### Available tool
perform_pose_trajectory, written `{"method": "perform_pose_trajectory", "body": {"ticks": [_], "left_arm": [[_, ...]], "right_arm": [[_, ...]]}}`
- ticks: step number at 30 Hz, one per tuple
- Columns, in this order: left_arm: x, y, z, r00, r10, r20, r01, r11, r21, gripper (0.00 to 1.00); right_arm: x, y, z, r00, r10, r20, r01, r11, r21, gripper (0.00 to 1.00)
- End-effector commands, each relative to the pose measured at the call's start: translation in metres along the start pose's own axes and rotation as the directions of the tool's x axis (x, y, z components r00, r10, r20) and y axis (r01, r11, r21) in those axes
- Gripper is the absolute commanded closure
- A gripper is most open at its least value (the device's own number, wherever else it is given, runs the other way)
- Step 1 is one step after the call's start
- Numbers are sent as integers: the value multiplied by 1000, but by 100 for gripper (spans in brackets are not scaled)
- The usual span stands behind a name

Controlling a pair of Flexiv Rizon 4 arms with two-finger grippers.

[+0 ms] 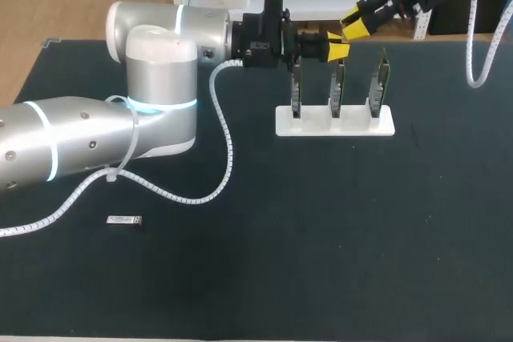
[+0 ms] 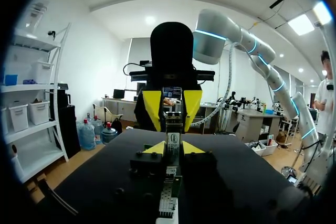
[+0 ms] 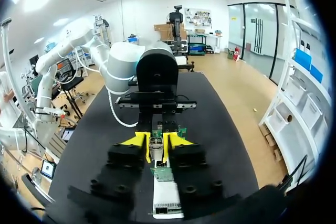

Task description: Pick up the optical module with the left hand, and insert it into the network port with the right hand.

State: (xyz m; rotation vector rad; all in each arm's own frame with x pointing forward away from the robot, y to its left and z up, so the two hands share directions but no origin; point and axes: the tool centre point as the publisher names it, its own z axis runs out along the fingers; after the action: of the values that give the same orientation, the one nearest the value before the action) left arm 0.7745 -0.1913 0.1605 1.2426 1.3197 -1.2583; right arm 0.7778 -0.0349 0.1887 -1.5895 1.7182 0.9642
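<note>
**Handover in Progress**

Black worktop (image 1: 321, 238), white rack (image 1: 335, 122) far centre. Above its middle board (image 1: 337, 86), the left gripper (image 1: 337, 46) clamps the module and the right gripper (image 1: 355, 26) is closing on it. Pickup is done; left release and port insertion remain. A second module (image 1: 124, 219) lies near left.

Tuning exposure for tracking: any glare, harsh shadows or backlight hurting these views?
Head view: soft highlights on the glossy silver left arm; the matte black table cover shows no glare, and the small silver metal module lying on it stands out. Left wrist view: the bright room behind leaves the black right end effector near silhouette. Right wrist view: even light, no hot spots except the ceiling lights.
</note>
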Motion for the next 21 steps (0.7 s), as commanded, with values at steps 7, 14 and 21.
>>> {"method": "perform_pose_trajectory", "body": {"ticks": [7,14,21], "left_arm": [[0,-1,0,1000,0,-2,0,1000,-2,100],[0,-1,0,1000,0,-2,0,1000,-2,0],[0,-1,0,1000,0,-2,0,1000,-2,0]], "right_arm": [[1,3,1,1000,2,-6,-2,1000,12,100],[1,3,1,1000,1,-6,-1,1000,15,100],[1,3,0,1000,1,-4,-1,1000,16,100]]}}
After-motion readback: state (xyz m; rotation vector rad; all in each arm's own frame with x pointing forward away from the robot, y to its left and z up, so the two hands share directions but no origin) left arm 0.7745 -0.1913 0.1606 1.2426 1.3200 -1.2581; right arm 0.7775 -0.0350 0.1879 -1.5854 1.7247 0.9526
